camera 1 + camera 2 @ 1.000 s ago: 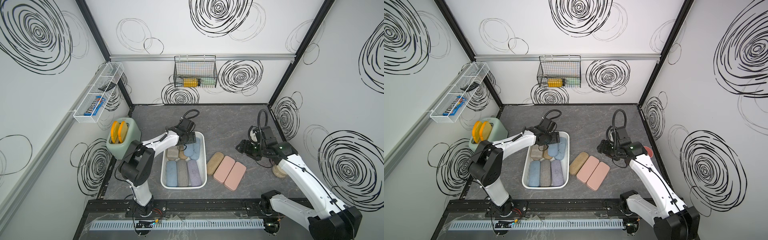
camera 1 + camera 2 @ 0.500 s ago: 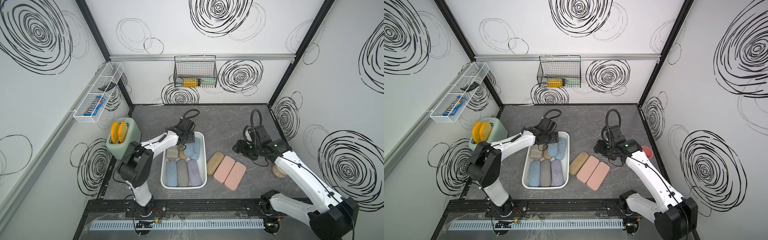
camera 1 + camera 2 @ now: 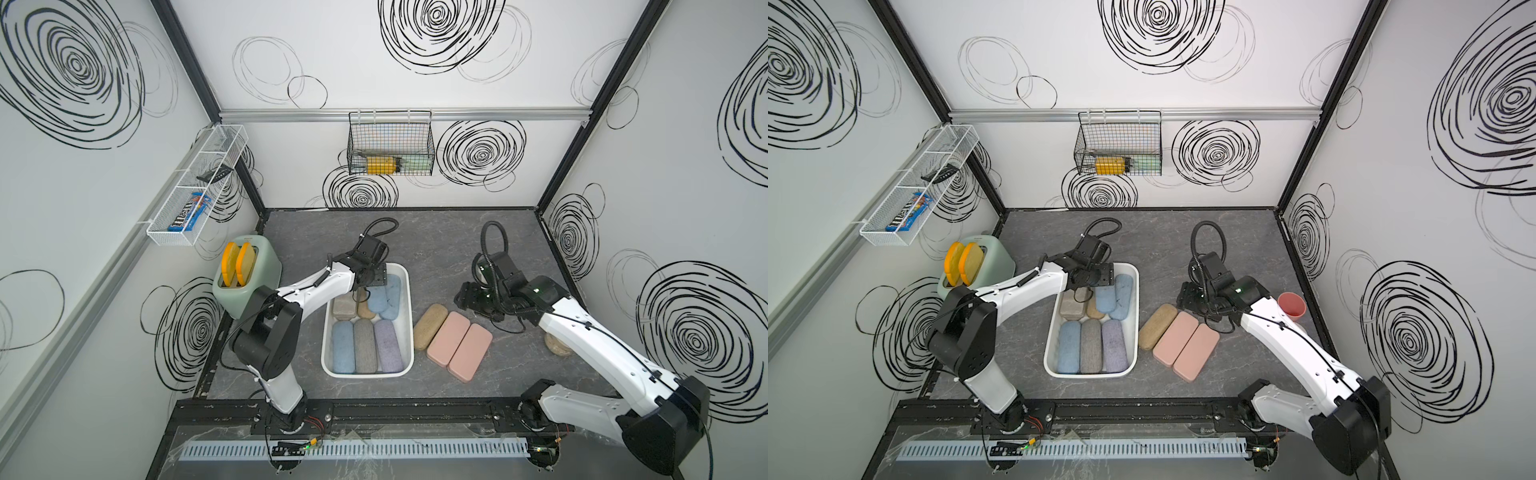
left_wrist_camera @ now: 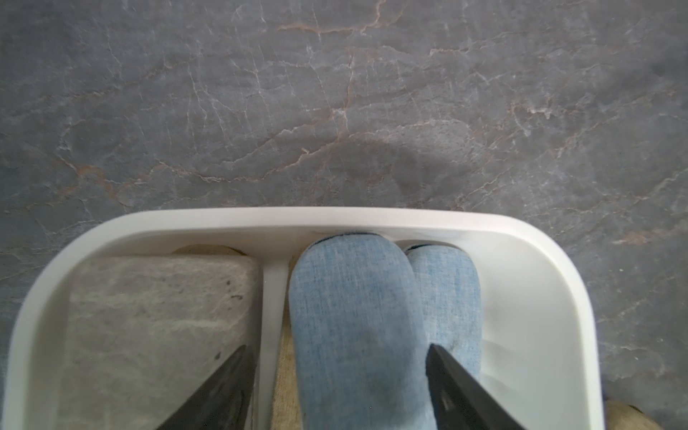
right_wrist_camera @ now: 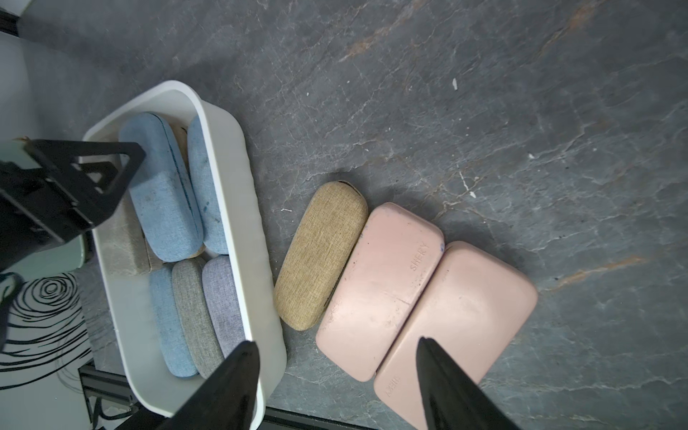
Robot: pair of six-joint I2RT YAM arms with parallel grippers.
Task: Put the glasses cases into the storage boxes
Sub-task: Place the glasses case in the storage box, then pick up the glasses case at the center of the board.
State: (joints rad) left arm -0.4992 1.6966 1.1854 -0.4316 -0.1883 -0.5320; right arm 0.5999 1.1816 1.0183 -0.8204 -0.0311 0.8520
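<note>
Left jaws open astride a blue case (image 4: 357, 316) inside the white box (image 4: 335, 219), right jaws open, empty: centre before squeezing.

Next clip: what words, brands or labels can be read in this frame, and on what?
"SHERY": embossed on the middle pink case.
"m&m's": on the blue packet in the white wire basket.
Unreadable: embossing on the outer pink case; small mark on the green toaster.
</note>
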